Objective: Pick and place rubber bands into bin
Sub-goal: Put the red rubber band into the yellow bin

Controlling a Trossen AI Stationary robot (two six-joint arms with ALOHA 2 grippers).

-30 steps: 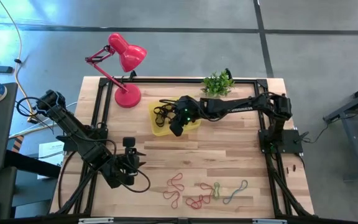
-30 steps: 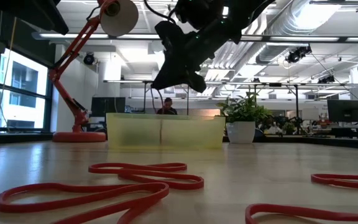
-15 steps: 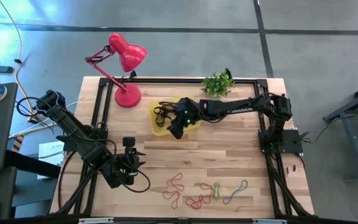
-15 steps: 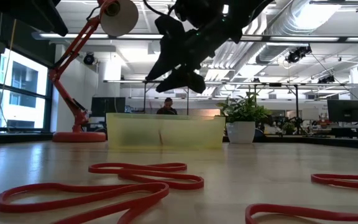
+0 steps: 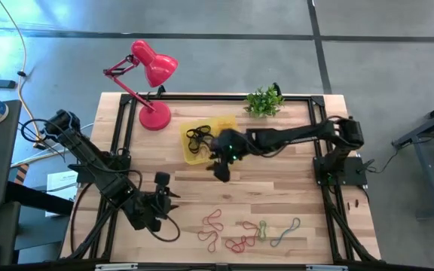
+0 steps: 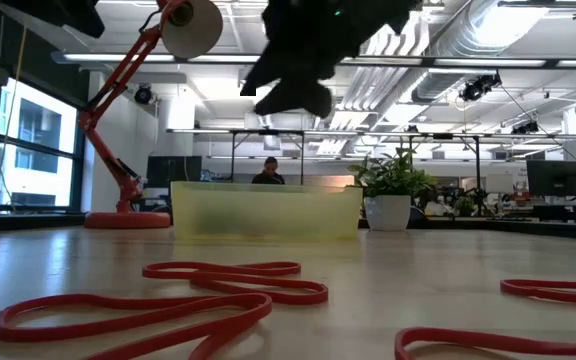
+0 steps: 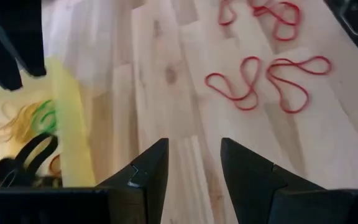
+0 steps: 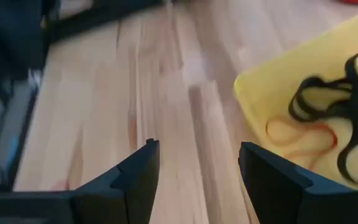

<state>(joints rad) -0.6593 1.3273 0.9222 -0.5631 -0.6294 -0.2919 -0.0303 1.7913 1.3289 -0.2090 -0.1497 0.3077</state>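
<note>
Nearest the table's point(image 5: 292, 188) front edge lie loose rubber bands point(image 5: 243, 232), red, green and tan. Just behind them to the left waits the left gripper point(image 5: 166, 202), fingers point(image 7: 145, 177) apart and empty. Farther back, the right gripper point(image 5: 221, 170) hangs above bare wood just in front of the bin point(image 5: 232, 123), fingers point(image 8: 135, 171) spread wide, holding nothing. The yellow bin holds black, orange and green bands point(image 8: 331, 102). A red lamp point(image 5: 151, 71) and small plant point(image 5: 264, 101) stand beyond.
</note>
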